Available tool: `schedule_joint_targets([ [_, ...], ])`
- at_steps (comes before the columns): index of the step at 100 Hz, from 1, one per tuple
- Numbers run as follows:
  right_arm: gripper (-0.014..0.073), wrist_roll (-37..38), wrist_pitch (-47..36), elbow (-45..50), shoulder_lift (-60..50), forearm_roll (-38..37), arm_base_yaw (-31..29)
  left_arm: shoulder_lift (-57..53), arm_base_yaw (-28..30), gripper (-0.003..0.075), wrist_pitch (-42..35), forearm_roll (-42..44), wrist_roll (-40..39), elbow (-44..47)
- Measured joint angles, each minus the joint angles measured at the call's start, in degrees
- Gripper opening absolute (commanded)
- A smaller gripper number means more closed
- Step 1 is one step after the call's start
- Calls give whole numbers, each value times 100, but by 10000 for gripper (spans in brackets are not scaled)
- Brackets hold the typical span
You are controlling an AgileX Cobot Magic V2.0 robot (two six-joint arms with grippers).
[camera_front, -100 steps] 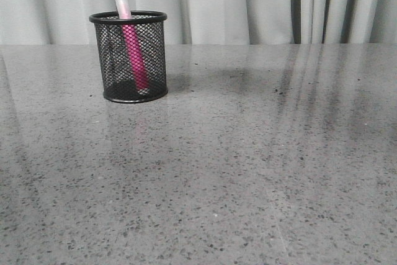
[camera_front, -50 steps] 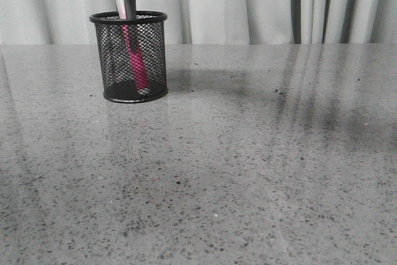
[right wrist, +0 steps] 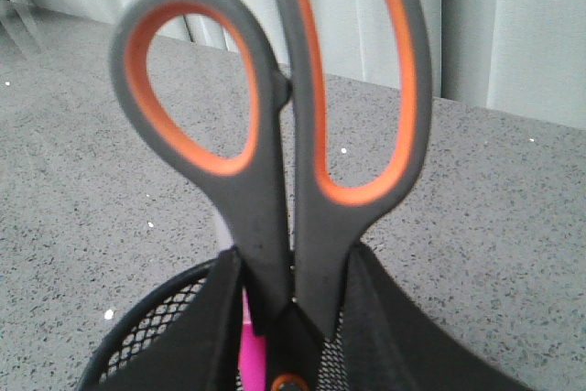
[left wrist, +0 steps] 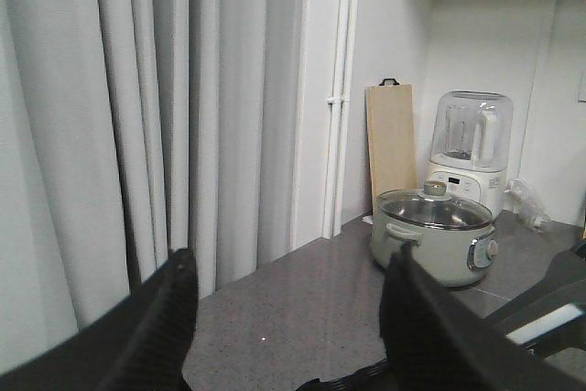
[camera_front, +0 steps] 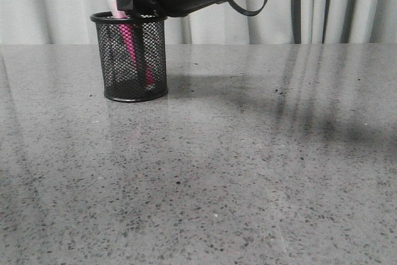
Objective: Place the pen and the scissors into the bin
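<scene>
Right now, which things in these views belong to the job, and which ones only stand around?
Job:
- scissors, held by the right gripper, going into the bin
- pink pen, already in the bin
- black mesh bin

Just around:
- green electric pot
- blender
- wooden board
- curtains

I counted one bin (camera_front: 135, 60), one pen (camera_front: 127, 35) inside it, one pair of scissors (right wrist: 284, 144), two grippers, right (right wrist: 291, 318), left (left wrist: 288, 318), one pot (left wrist: 432, 235), one blender (left wrist: 472, 148), one cutting board (left wrist: 392, 148).
</scene>
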Motion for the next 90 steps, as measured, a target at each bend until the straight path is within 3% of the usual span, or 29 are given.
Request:
schedule_joint_targets([
  [11, 351, 0, -18, 0, 0, 0, 0, 0, 0, 407, 0, 15, 0, 0],
  [20, 459, 0, -117, 0, 0, 0, 0, -24, 0, 359, 21, 171, -15, 0],
  [29, 484, 0, -312, 5, -10, 0, 0, -121, 82, 226, 107, 501, -154, 0],
  [38, 482, 0, -500, 20, -120, 0, 0, -297, 254, 41, 350, 1144, -536, 0],
  [42, 453, 0, -530, 20, -224, 0, 0, -403, 352, -16, 487, 1458, -736, 0],
  [47, 365, 0, -537, 20, -394, 0, 0, -557, 474, -20, 637, 1916, -1104, 15],
  [52, 219, 0, -505, 20, -617, 0, 0, -735, 606, -19, 756, 2447, -1461, 79],
  [59, -71, 0, -247, 20, -1025, 0, 0, -1035, 805, -19, 939, 3099, -1975, 258],
  [73, -69, -23, 952, 84, -2047, -258, 0, -1823, 1182, -19, 1303, 4046, -2908, 903],
  [90, -69, -47, 1981, 986, -3527, -1084, 41, -3008, 1502, -19, 1412, 4297, -3297, 1897],
])
